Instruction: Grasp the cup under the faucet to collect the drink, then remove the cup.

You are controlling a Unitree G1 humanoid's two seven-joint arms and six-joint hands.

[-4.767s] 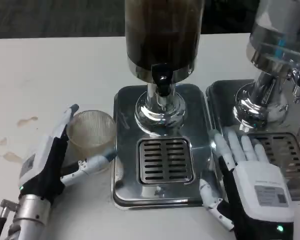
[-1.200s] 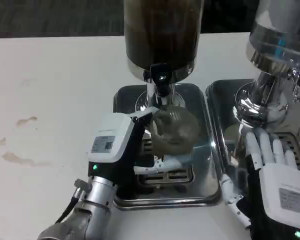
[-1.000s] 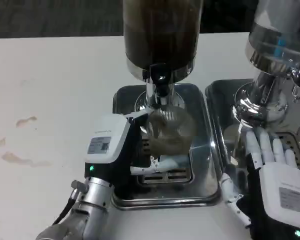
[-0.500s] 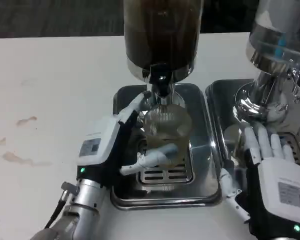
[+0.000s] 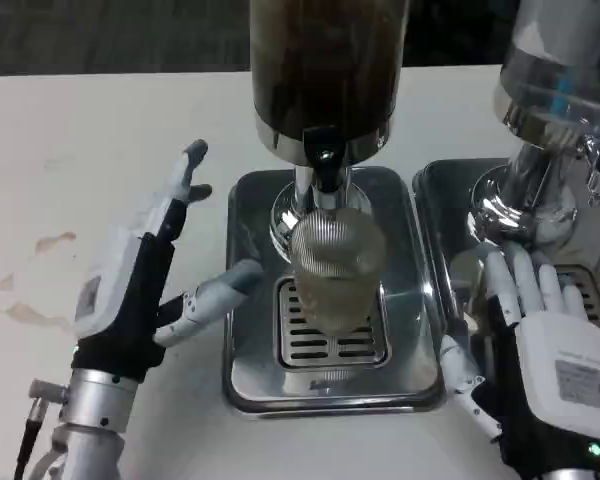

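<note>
Fingers (image 5: 185, 170) of the left hand (image 5: 130, 290) are spread wide and hold nothing; the hand stands over the white table (image 5: 100, 120) just left of the drip tray (image 5: 245, 370), apart from the cup. Brown stains (image 5: 40, 270) mark the table at the far left. On the tray's slotted grate (image 5: 330, 345) the ribbed glass cup (image 5: 335, 265) stands upright, directly below the black faucet (image 5: 323, 165) of the dark drink dispenser (image 5: 325, 70). To the right, a second dispenser (image 5: 555, 100) stands on its own tray (image 5: 440, 200). At the near right, the right hand (image 5: 545, 350) lies palm down with fingers extended and slightly apart, holding nothing, its fingertips near that second dispenser's base.
</note>
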